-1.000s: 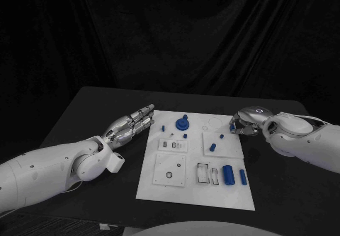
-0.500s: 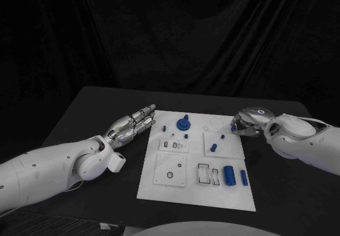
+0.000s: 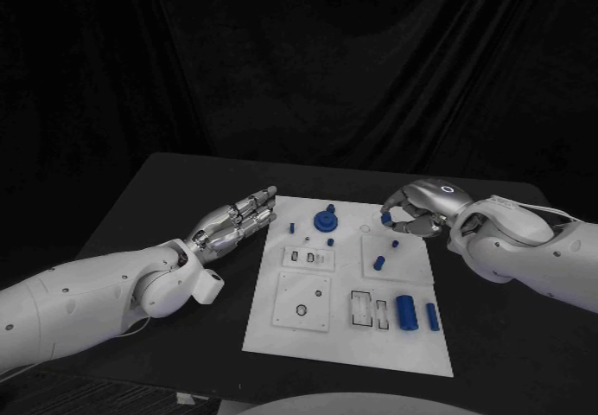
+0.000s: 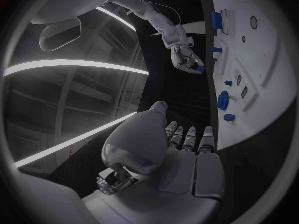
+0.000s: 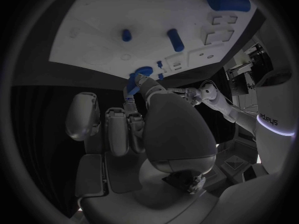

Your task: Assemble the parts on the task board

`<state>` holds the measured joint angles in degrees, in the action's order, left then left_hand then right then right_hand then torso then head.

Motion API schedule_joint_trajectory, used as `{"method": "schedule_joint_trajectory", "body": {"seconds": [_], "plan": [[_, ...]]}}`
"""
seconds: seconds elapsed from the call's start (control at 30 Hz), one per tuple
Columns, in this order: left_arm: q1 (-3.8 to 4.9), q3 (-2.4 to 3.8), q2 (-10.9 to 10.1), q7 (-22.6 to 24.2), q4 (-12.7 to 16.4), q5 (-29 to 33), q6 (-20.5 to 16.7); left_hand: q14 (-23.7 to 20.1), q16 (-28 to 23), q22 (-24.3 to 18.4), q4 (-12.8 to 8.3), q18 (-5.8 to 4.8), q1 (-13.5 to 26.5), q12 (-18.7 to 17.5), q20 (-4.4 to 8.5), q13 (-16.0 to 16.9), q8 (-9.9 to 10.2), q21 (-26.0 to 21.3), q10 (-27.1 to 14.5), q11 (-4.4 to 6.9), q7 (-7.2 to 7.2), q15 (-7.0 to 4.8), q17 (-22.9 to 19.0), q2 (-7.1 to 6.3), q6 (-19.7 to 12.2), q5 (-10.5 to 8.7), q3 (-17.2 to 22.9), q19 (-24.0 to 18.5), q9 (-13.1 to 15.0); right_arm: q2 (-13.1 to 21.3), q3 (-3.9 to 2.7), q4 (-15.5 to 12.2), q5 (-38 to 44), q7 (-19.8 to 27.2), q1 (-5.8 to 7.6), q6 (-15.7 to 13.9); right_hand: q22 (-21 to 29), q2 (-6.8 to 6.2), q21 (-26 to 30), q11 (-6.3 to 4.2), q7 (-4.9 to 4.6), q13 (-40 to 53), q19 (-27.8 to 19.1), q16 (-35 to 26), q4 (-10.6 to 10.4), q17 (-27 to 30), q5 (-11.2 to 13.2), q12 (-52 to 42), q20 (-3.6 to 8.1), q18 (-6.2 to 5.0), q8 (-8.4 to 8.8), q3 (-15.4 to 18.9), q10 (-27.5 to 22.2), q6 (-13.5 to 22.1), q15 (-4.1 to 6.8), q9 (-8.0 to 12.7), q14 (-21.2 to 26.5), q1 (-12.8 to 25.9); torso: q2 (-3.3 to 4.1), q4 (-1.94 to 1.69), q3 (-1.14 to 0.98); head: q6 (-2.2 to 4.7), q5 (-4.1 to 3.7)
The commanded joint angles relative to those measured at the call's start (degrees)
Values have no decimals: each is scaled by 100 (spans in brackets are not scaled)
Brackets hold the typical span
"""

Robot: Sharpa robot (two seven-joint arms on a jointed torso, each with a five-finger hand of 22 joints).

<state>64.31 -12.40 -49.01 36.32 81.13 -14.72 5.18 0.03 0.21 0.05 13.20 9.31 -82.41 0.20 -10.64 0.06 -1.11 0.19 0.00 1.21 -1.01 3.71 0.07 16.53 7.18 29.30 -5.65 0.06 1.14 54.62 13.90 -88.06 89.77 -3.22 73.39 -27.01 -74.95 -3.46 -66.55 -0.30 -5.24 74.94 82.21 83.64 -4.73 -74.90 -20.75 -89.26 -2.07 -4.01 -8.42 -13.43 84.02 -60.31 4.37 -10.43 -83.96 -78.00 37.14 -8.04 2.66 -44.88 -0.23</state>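
Note:
The white task board [image 3: 299, 285] lies in the middle of the table. On it are a round blue part [image 3: 324, 220], some small blue pegs [image 3: 378, 259] and two blue cylinders [image 3: 405, 311] near the front right. My right hand [image 3: 414, 210] hovers over the board's far right corner with its fingers curled. It pinches a small blue part [image 5: 132, 86], which the left wrist view also shows at its fingertips [image 4: 199, 68]. My left hand [image 3: 237, 220] is held in the air beside the board's left edge, fingers straight and holding nothing.
The board has several raised white blocks with slots and holes [image 3: 302, 298]. Black table [image 3: 162, 199] surrounds the board on every side, with a dark curtain behind.
My right hand has moved up and left, staying above the board's far right corner, still holding the small blue part. The left hand stays put.

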Motion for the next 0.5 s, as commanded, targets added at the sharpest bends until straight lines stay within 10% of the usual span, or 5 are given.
{"method": "schedule_joint_trajectory", "body": {"seconds": [0.03,0.5], "plan": [[-7,5,28,66,-3,3,46,-3,-21,-5,-9,98,-48,-20,-51,-6,-11,-19,0,-55,34,24,-7,-26,8,13,32,-6,7,-141,4,-169,-124,-74,24,79,-865,16,-12,26,61,1459,24,-36,-25,-976,25,-19,-21,-34,21,-2,564,-114,-56,-127,-468,17,6,-7,-3,-11,-5],[-7,5,65,61,-6,3,56,-3,-21,-5,-23,98,-47,-20,-55,-6,-11,-19,0,-61,35,28,-7,-27,8,15,43,-6,7,-1160,5,11,206,-331,-293,596,-855,8,60,43,41,1451,10,-47,-25,-967,127,-9,-40,-51,77,2,559,-78,-70,-129,-468,28,4,-15,-9,-57,12]]}}
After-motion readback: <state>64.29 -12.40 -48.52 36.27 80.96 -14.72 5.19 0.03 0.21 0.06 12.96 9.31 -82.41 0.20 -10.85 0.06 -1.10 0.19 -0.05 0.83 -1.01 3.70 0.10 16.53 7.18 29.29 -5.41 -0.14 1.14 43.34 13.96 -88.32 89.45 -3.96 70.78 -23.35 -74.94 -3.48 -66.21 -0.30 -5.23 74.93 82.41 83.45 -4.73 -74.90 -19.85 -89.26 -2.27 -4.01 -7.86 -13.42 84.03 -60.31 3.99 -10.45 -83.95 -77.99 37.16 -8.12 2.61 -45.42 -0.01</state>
